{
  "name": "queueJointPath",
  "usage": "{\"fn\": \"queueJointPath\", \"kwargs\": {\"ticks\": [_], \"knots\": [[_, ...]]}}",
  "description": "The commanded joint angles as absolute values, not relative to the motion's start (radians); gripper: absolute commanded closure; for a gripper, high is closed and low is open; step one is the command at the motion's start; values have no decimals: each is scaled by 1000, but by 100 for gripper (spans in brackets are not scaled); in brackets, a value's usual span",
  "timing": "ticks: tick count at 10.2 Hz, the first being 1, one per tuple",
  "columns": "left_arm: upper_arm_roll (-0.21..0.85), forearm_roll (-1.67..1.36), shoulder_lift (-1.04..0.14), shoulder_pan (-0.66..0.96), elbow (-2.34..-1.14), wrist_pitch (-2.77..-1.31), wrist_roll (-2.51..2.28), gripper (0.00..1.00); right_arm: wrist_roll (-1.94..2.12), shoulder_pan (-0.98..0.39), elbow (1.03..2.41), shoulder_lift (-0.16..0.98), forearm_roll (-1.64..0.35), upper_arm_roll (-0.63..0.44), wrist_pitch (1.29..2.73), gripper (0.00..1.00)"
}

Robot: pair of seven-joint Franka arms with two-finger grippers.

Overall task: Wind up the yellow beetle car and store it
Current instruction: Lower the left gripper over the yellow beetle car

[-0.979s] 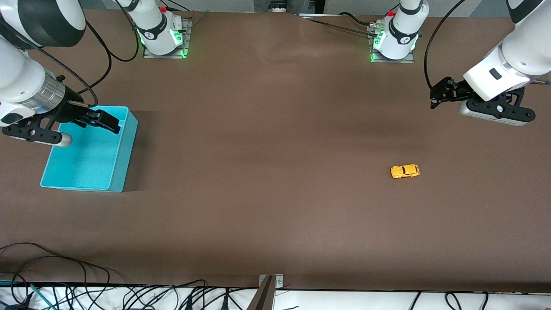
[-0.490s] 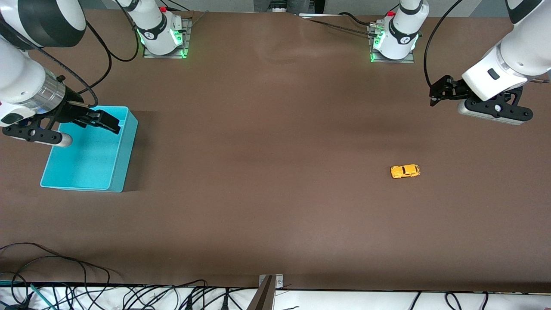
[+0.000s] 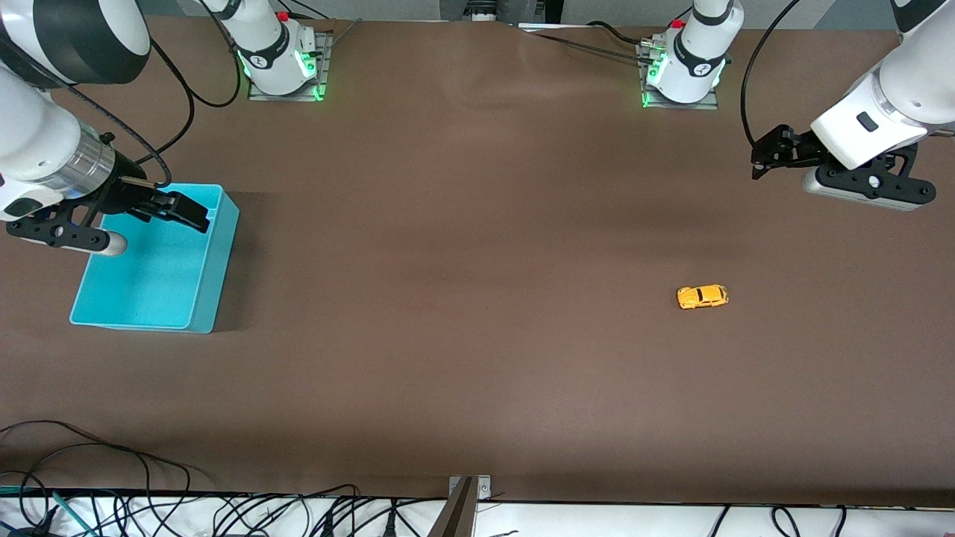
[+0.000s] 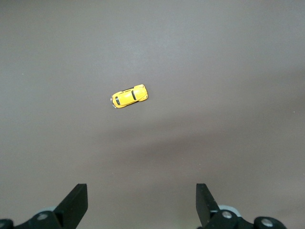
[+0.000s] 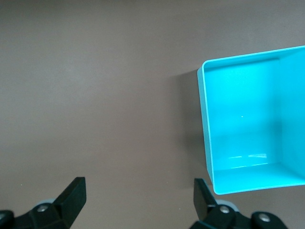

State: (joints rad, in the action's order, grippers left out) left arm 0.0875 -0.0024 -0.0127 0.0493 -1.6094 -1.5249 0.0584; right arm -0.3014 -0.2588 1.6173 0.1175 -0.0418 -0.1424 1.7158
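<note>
Worktop [image 3: 477,358]: matte brown sheet, smooth, faint creases near the arm bases.

Yellow beetle car [image 3: 702,297]: tiny, rounded glossy shell, dark windows, standing on its wheels on bare worktop toward the left arm's end. Nothing touches it.

Left gripper [image 3: 761,165]: black, up in the air over open worktop, well apart from the car. Its fingers [image 4: 76,202] stand spread wide with nothing between them; in the left wrist view the car [image 4: 129,96] sits ahead of the gap.

Bin [image 3: 216,253]: turquoise plastic, rectangular, smooth shiny walls, at the right arm's end.

Right gripper [image 3: 190,212]: hangs over the bin's rim, fingers [image 5: 74,193] parted, holding nothing.
</note>
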Motion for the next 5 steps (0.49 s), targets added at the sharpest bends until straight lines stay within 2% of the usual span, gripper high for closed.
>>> {"fn": "queueJointPath", "kwargs": {"ticks": [1, 5], "knots": [[87, -15, -40, 57, -1589, -1508, 57, 0, -296, -253, 1591, 127, -48, -140, 1695, 0], [91, -12, -66, 58, -1580, -1508, 63, 0, -285, -253, 1591, 129, -48, -140, 1695, 0]]}}
